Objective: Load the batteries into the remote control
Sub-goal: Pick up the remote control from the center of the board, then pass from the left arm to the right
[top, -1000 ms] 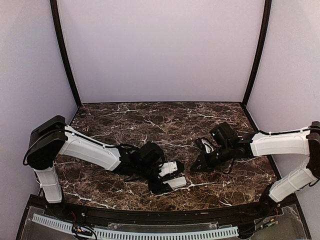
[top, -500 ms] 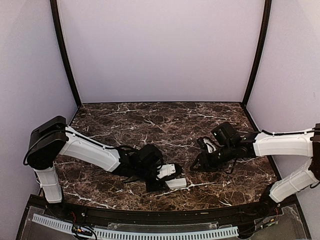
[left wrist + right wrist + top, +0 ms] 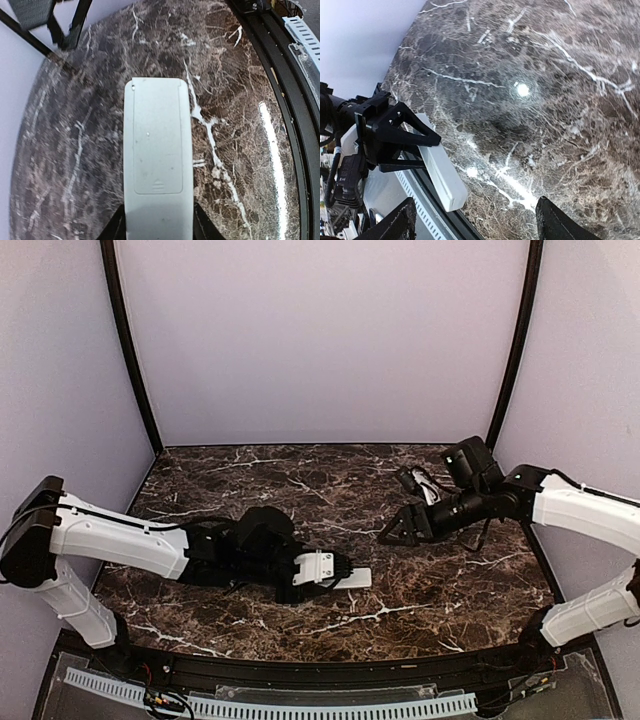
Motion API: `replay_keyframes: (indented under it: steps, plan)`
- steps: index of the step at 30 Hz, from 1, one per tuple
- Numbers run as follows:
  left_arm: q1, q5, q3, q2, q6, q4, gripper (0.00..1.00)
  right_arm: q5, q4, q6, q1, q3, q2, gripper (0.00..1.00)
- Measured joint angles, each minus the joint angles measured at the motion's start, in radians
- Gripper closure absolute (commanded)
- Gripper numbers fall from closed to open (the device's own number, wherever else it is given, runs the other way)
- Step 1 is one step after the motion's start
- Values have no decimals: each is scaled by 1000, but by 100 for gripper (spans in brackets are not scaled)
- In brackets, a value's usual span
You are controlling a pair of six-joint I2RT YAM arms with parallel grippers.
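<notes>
The remote control (image 3: 348, 578) is a slim white bar held by one end in my left gripper (image 3: 325, 573), near the table's front middle. In the left wrist view the remote control (image 3: 157, 150) shows its back, with the pale cover panel closed flush. The black fingers (image 3: 116, 227) press on both its long sides. My right gripper (image 3: 392, 533) hangs open to the back right, apart from the remote. The right wrist view shows the remote control (image 3: 442, 175) in the left arm's black fingers (image 3: 400, 132), and my right gripper (image 3: 480, 220) has nothing between its fingertips. The batteries are out of view.
The dark marble table (image 3: 330, 490) is bounded by pale walls and two black corner posts (image 3: 130, 350). A black rail and a white perforated strip (image 3: 300, 706) run along the front edge, close below the remote.
My right gripper opened and drew away up and back to the right. The left arm rose and carried the remote slightly back from the front edge, gripper closed on it.
</notes>
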Motion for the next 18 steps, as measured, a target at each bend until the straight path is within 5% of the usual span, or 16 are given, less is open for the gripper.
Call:
replay_keyframes:
  steps: [9, 12, 18]
  plan:
    - [-35, -42, -11, -139, 298, 51, 100, -234, -101, -183, -1, 213, 106, 13]
    - [-47, -63, -12, -145, 373, 51, 100, -332, -129, -208, -1, 255, 166, 2]
    - [-83, -144, -43, -189, 530, 90, 100, -447, -211, -227, -1, 334, 269, 1]
